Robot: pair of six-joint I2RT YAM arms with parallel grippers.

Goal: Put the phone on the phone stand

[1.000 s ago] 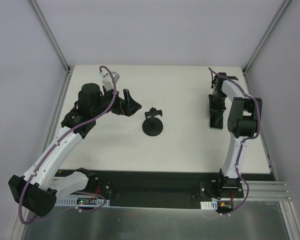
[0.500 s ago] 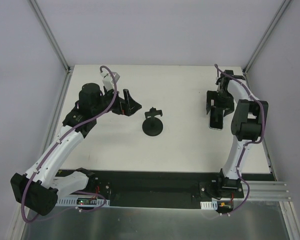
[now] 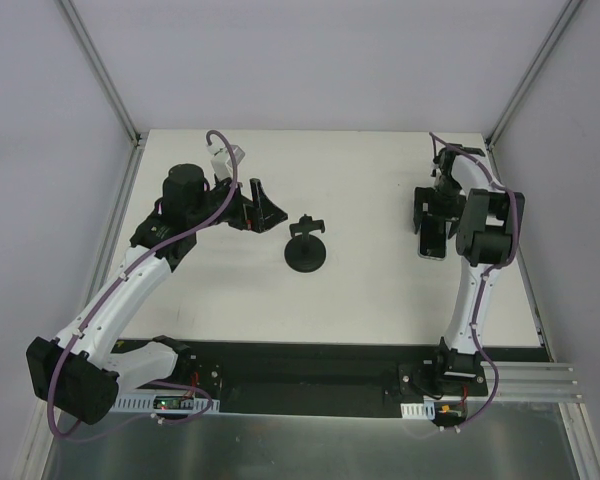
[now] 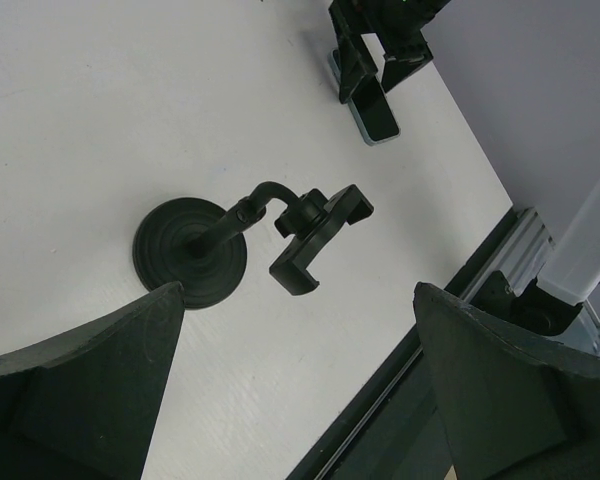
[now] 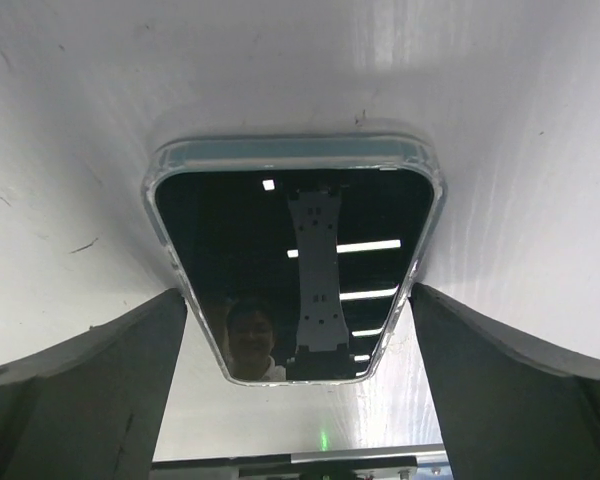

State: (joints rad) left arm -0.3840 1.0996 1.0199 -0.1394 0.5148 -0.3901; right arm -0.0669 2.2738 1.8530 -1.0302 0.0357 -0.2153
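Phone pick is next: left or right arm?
Right. Its claw is open directly above the phone, which lies flat on the table, with a finger on each side. The left claw, also open, sits by the phone stand, across the table from the phone.

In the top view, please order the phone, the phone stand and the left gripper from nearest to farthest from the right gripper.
1. The phone: directly at the right gripper, lying between its open fingers, far right.
2. The phone stand: in the middle, well to the left of that gripper.
3. The left gripper: farther left, beyond the stand.
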